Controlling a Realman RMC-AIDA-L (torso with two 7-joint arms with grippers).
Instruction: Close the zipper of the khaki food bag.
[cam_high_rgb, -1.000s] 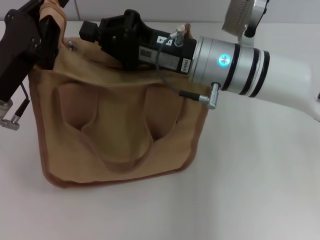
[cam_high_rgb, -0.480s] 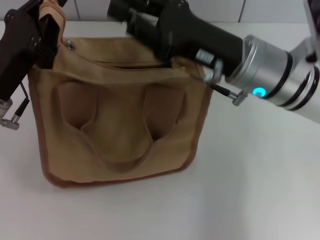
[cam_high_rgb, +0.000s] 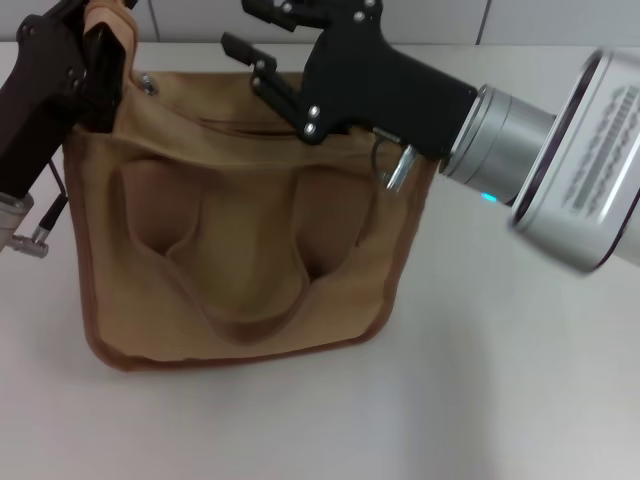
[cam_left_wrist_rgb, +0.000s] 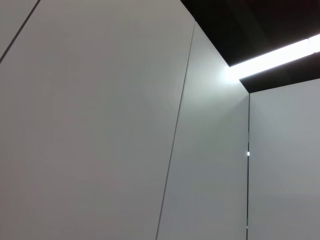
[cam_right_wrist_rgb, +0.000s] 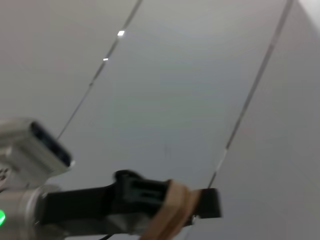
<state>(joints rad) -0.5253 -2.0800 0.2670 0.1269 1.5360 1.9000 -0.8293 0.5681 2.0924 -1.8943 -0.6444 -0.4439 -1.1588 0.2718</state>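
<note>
A khaki food bag (cam_high_rgb: 240, 240) is seen from above in the head view, standing on a white table (cam_high_rgb: 480, 400). It is a boxy tan canvas tote with darker brown edge trim, and one flat fabric handle (cam_high_rgb: 245, 315) is draped in a loop down its near face.

The left gripper (cam_high_rgb: 95, 40) is at the bag's far left corner. Its dark fingers are pressed together on a tan fabric strap (cam_high_rgb: 105, 20), which is held up above the bag; in the right wrist view the same strap (cam_right_wrist_rgb: 172, 210) is seen pinched in that gripper (cam_right_wrist_rgb: 165, 200).

The right gripper (cam_high_rgb: 270, 45) is held over the top panel, near its middle, on a black body and a silver wrist that reach in from the right. Its fingers are spread apart, and nothing is seen between them.

The zipper (cam_high_rgb: 250, 125) is seen as a thin dark line across the top panel, running from near the left corner until it is hidden beneath the right gripper. A small silver piece (cam_high_rgb: 147, 84) is seen at the left corner; it may be the pull tab, but this cannot be told for certain.

The seam looks narrow and the panel lies flat, but the bag's top is still open. Whether the hidden stretch is closed cannot be told. Only wall panels are shown in the left wrist view.
</note>
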